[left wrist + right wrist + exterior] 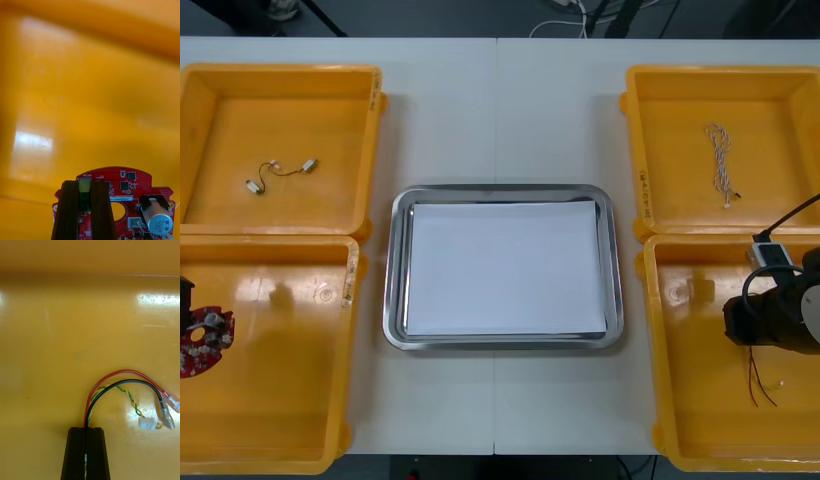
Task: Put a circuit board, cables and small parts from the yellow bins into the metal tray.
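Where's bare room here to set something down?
The metal tray, white inside, between the yellow bins, is bare, as is the table beyond it. Crowded: the near bins, where the left fingers grip the red circuit board and the right fingers pinch cables.

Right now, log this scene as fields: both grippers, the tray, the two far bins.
left gripper: shut on round red circuit board, within near left bin
right gripper: shut on cables (red, black, twisted yellow-green), within near right bin
metal tray: between the bins, white inside, nothing in it yet
far left bin: short black cable with small metal parts at its ends
far right bin: twisted pale cable
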